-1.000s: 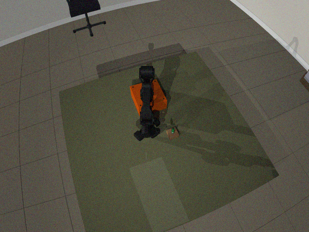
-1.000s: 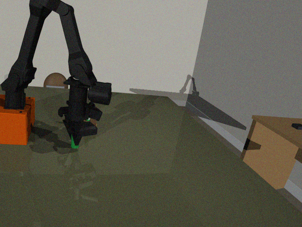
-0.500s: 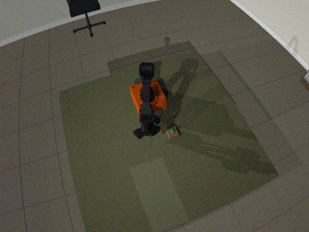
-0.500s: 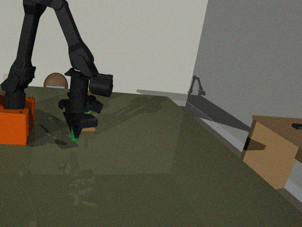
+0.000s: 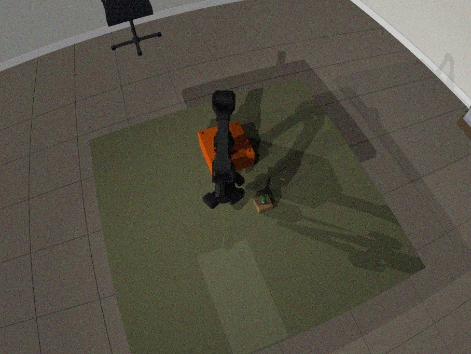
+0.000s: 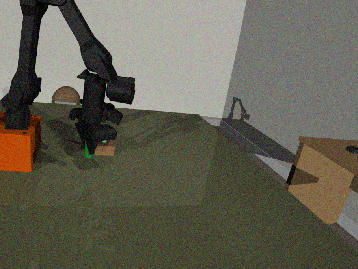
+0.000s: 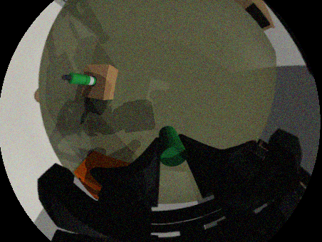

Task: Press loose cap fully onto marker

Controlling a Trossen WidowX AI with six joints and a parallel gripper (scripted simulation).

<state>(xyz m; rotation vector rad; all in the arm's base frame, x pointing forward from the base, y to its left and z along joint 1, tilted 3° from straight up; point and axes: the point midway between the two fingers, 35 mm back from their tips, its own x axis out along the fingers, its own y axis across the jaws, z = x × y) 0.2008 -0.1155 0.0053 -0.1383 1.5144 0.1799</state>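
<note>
Clearly the dark fingers pinch the smooth green cylindrical cap (image 7: 170, 149); marker (image 7: 80, 78) stands in its tan block (image 7: 105, 81).

Black claw (image 6: 90, 150); bright green cap (image 7: 170, 149); green marker (image 7: 80, 80) with white band; tan holder block (image 6: 105, 150); olive worktop (image 6: 179, 185); orange base (image 6: 15, 144).

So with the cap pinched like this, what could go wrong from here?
The gripper grips the green cap only at its fingertips, so it could tilt or slip in transit. The marker in its holder block stands close beside the arm, so a low sideways move might knock it.
</note>
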